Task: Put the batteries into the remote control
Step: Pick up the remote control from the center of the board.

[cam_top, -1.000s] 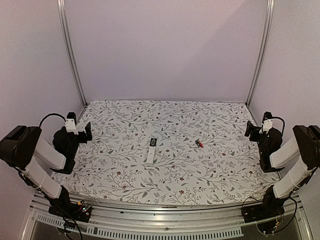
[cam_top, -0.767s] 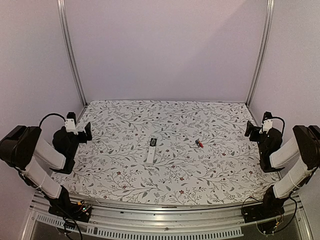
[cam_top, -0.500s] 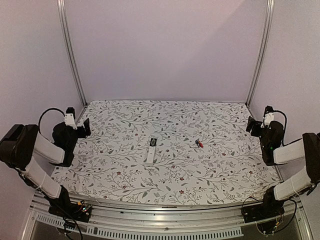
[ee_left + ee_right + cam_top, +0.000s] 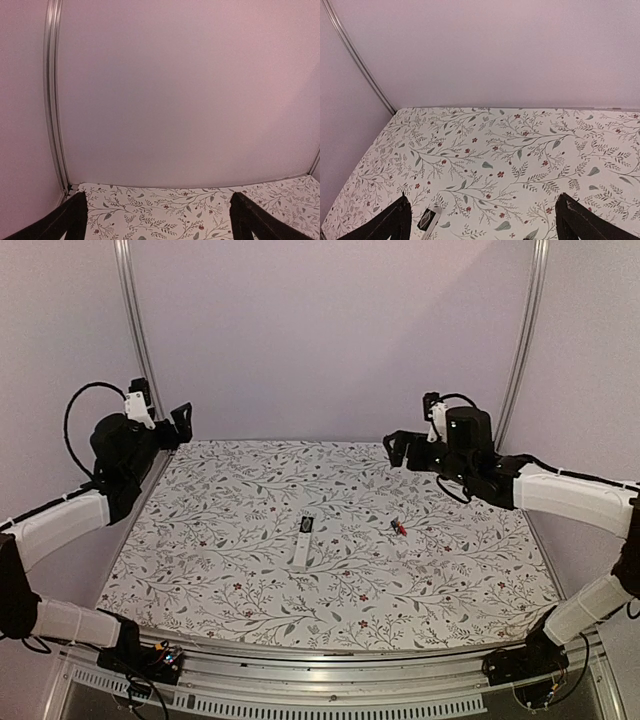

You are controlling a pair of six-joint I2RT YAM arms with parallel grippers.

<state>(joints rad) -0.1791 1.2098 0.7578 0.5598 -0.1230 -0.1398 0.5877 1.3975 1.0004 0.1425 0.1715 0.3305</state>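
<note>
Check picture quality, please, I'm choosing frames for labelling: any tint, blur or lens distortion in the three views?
Top external: pink cast, frame posts bowed by the lens, remote control sharp, batteries a tiny speck. Left wrist: soft, dim, mostly wall. Right wrist: slightly soft, remote control cut by the bottom edge.

The table (image 4: 330,648), draped in a white leaf-and-flower printed cloth (image 4: 250,590), is carrying a slim white rectangular remote control (image 4: 302,543) at its middle, with tiny dark red-marked cylindrical batteries (image 4: 399,528) lying nearby, apart

On the table (image 4: 200,570) the remote control (image 4: 303,542) lies centrally — the batteries (image 4: 399,528) apart to its right.
</note>
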